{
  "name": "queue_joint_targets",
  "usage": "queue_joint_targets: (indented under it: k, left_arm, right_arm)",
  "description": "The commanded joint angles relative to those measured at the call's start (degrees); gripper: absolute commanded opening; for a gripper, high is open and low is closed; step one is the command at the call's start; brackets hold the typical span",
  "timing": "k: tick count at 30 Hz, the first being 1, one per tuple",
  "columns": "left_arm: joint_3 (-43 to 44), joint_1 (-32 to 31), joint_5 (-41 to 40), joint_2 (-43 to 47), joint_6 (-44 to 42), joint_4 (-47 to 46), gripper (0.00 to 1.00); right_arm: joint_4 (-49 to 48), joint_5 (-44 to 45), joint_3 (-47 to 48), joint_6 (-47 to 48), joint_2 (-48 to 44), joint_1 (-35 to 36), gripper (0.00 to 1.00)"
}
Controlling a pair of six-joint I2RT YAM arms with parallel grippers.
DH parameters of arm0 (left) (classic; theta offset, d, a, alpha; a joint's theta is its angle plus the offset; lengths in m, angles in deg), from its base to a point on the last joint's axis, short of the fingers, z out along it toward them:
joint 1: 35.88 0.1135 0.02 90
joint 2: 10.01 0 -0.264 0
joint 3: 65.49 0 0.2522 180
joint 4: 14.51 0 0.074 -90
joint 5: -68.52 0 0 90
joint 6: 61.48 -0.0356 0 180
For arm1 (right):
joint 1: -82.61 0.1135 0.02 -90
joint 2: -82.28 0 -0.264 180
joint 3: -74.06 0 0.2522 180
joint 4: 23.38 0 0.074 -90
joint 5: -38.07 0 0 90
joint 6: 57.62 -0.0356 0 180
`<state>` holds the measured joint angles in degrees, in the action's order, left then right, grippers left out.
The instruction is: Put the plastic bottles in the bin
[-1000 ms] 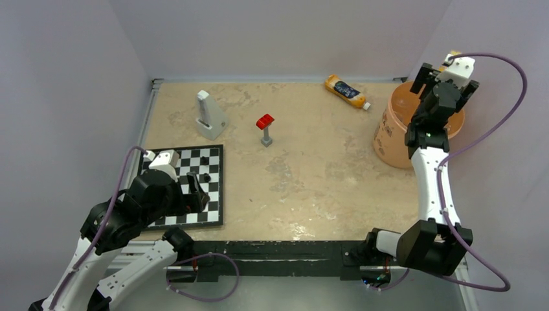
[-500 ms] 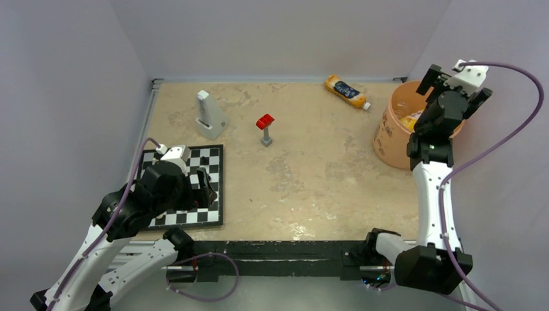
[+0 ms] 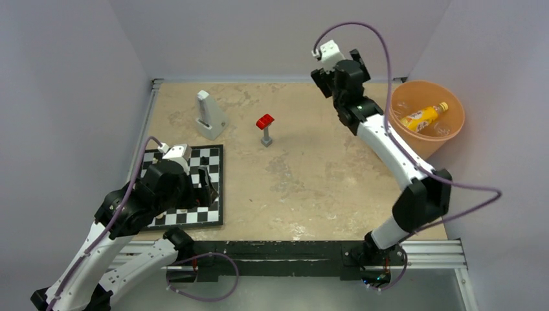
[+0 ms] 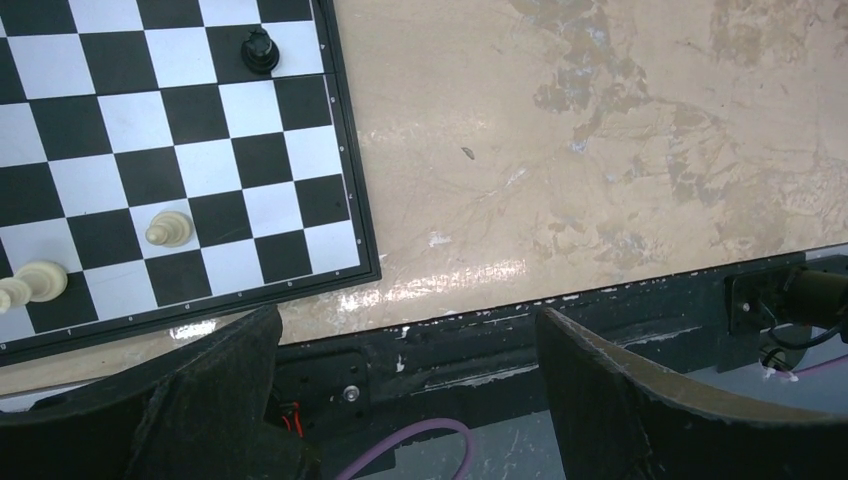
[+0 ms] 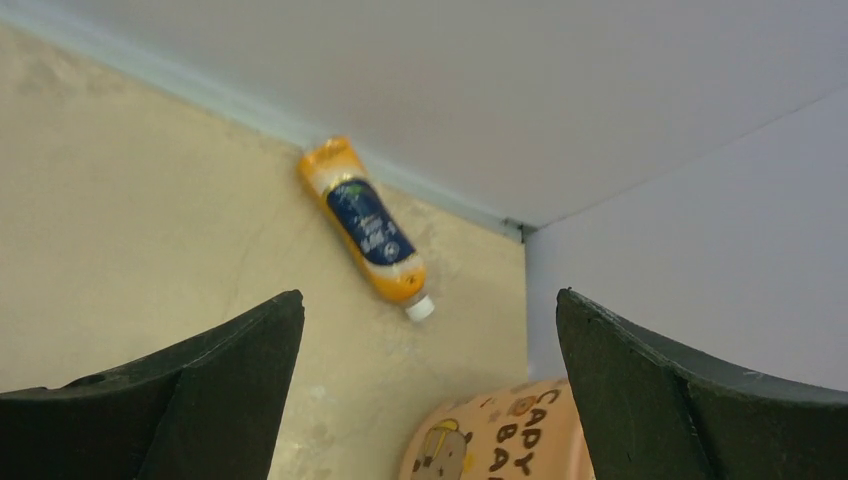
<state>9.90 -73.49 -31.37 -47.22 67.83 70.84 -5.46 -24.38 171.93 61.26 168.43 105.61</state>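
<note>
Orange-yellow bottle (image 3: 424,118) lies on side inside bin (image 3: 414,144), upper right of overhead frame. Second orange-yellow bottle (image 5: 368,222) — blue label, white cap — lies on table (image 5: 150,220) by back wall, upper centre of right wrist view. Right hand (image 5: 428,298) points at it, spread wide, empty. Left hand (image 4: 408,318) — also wide, empty — hangs lower left over chessboard (image 4: 150,150) edge.

Top, high from near side, shares chessboard (image 3: 217,155) (image 4: 180,150) with downward left wrist, bin (image 3: 440,142) (image 5: 500,435) with right wrist facing far corner (image 5: 522,230).
</note>
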Motion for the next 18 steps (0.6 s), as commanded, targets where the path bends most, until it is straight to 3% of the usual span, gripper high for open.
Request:
queue_joint_targets:
  k: [1,6,12,18]
  left_arm:
    - [-0.3,-0.2,-0.4,0.3,-1.1,-0.7,1.00]
    - [-0.8,-0.2,0.9,-1.6,0.1,-2.8,1.00]
    - [-6.2,-0.2,1.4,0.6,0.5,-12.2,1.00]
    - [-5.0,-0.2,-0.3,-1.1,-0.7,-14.2,1.00]
  right_arm:
    - [7.2,5.2,6.0,0.9,9.1,-0.7,0.98]
    - [7.5,8.3,9.9,3.1,19.9,-1.0,0.99]
    - [10.2,5.4,16.5,2.6,30.0,-4.8,0.99]
    - [9.3,5.9,22.3,6.5,39.2,-8.0,0.99]
